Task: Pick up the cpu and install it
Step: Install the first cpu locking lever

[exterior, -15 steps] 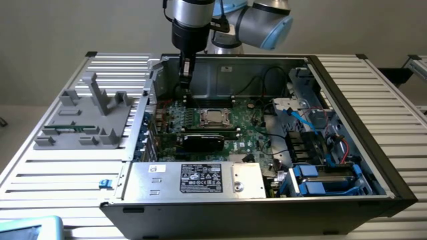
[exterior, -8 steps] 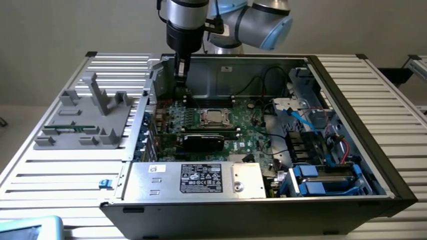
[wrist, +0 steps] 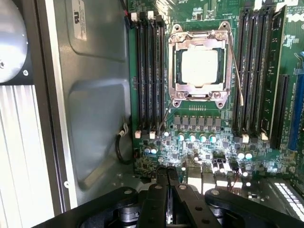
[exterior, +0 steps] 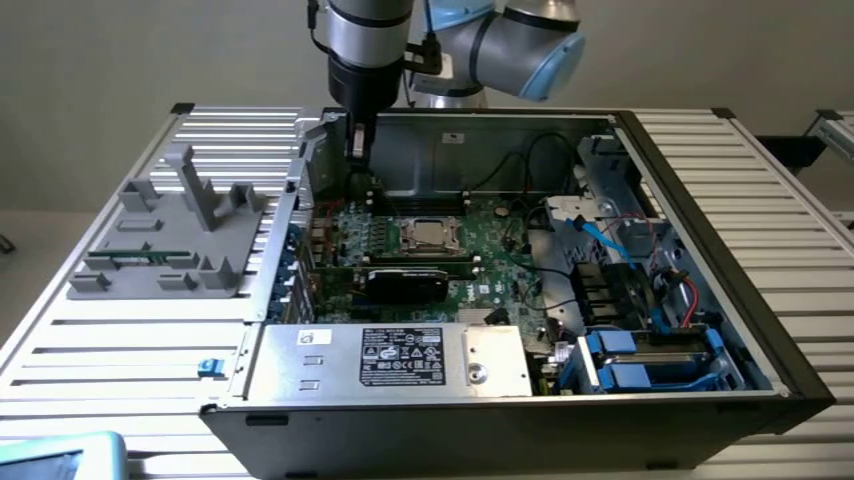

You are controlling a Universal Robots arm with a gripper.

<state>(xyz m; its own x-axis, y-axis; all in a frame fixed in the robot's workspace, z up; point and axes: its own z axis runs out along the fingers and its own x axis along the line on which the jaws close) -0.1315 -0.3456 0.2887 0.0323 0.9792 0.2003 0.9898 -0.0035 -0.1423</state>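
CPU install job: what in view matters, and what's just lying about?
Job:
- cpu, sitting in the socket frame
- gripper, shut and empty, over the motherboard

Lying about:
- grey fixture rack
- power supply
- blue drive bays

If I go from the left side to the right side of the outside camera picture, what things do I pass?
Grey plastic rack → the robot's hand → the cpu → the light blue cable.
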